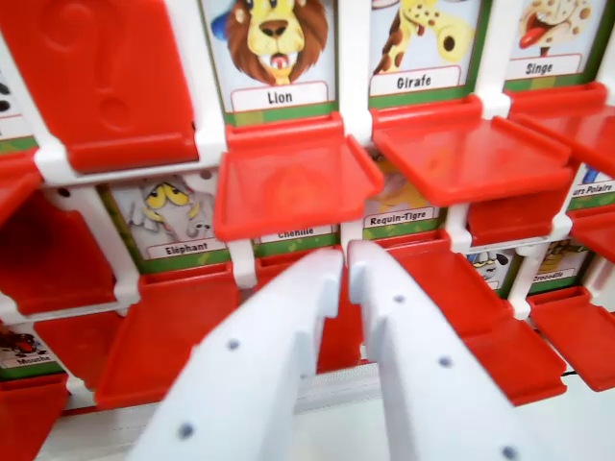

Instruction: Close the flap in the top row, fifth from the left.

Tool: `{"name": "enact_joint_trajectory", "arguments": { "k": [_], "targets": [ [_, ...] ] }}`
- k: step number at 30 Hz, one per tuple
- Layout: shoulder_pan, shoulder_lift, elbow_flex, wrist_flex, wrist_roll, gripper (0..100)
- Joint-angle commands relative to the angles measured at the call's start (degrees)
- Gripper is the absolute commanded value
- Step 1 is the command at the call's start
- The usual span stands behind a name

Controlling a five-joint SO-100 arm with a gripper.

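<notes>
- While the white two-fingered plastic tool [346,257] reaches up from the bottom of the wrist view, its tips sit almost together with only a thin slit between them, and nothing is gripped.
- Those tips lie just below the front edge of the red plastic flap under the Lion card [293,182], which juts out toward the camera, roughly level; whether they touch it cannot be told.
- Above that flap shows the Lion picture card [279,48], and beside it the Girafe picture card [423,43] and the Singe picture card [550,38].
- A second red flap under the Girafe card [471,154] also sticks out, to the wrist view's right of the tool.
- At the upper left, a closed red flap with a raised question mark [101,77] covers its card.
- Lower cards read Elephant [178,221], Chenille [293,233] and Requin-Tigre [402,213], partly hidden.
- White plastic frame bars [354,58] separate the cards.
- Which flap is fifth in the top row cannot be told from this close view.
</notes>
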Motion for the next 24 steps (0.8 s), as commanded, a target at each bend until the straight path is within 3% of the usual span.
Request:
{"name": "enact_joint_trajectory", "arguments": {
  "k": [1,24],
  "targets": [
    [-0.62,-0.09,-8.0,-2.29,0.26,0],
    [-3.16,-6.15,-18.72,-3.08,0.26,0]
  ]
}}
